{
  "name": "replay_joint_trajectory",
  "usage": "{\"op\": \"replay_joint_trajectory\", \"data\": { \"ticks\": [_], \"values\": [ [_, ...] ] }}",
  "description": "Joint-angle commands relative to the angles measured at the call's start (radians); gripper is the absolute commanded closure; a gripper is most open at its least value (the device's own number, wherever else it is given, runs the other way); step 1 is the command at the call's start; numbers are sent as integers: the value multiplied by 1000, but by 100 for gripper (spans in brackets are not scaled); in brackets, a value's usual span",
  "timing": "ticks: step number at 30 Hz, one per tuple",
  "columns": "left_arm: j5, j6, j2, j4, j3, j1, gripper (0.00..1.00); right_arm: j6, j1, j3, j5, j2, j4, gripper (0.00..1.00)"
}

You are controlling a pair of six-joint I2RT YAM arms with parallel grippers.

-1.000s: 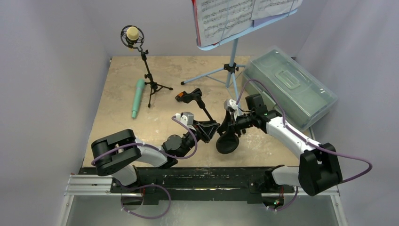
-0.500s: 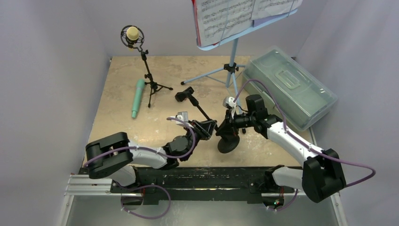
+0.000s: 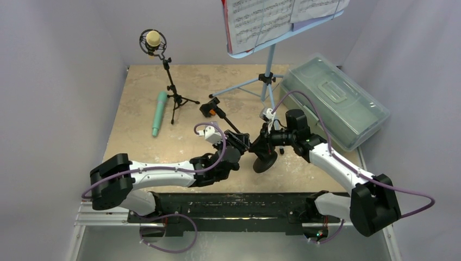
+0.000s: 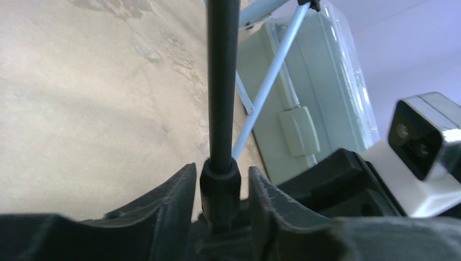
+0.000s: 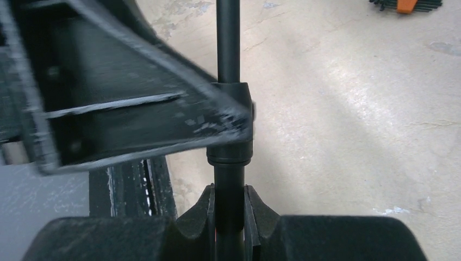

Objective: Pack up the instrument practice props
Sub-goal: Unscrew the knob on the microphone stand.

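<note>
The black round-base pole [image 3: 228, 124] is tilted off the table, its round base [image 3: 265, 162] seen at a slant and its orange-tipped clip end [image 3: 209, 110] pointing far-left. My right gripper [image 3: 261, 145] is shut on the pole [image 5: 228, 43] near the base, as the right wrist view [image 5: 229, 206] shows. My left gripper [image 3: 243, 144] straddles the pole's collar [image 4: 220, 182] with narrow gaps on both sides. The teal microphone [image 3: 159, 113] lies at the left. The beige microphone [image 3: 153, 39] sits on the black tripod [image 3: 173, 92]. The light-blue music rack [image 3: 270, 65] holds music sheets [image 3: 272, 16].
The translucent grey-green box [image 3: 334, 100], lid closed, stands at the right, close behind my right arm; it also shows in the left wrist view [image 4: 293, 98]. The rack's tripod legs [image 3: 239, 86] spread at the far middle. Walls enclose the table on three sides.
Both grippers have moved away from the arm bases with the pole. The base has stayed at about the same height. My left gripper has turned at about the same spot on the pole.
</note>
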Motion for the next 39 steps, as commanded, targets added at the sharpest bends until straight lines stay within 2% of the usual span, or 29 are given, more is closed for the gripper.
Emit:
{"op": "replay_joint_trajectory", "data": {
  "ticks": [1,3,6,8,10,13,17,20,24,30,39],
  "values": [
    [39,68,-75,21,35,-25,52,47,-30,7,5,-8,112,100],
    [73,156,-99,47,17,-25,40,47,-31,8,-29,-9,112,100],
    [189,309,-150,163,-51,-25,30,40,-33,11,-78,-14,111,100],
    [309,430,-186,246,-108,-25,26,20,-37,16,-136,-15,110,100],
    [522,620,-228,378,-201,-25,23,-60,-44,32,-234,-13,73,100],
    [682,700,-303,526,-325,-25,13,-142,-49,46,-315,-13,0,100],
    [708,727,-379,675,-468,-25,7,-171,-54,47,-350,-17,-10,100],
    [693,752,-377,845,-558,-25,4,-189,-58,46,-379,-18,-16,100],
    [667,800,-274,1119,-631,-25,0,-204,-66,43,-406,-19,-20,100],
    [704,943,-50,1446,-627,-21,0,-227,-67,41,-420,-19,-37,100],
    [772,901,86,1482,-478,54,2,-255,-68,44,-431,-23,-59,100]
  ]
}}
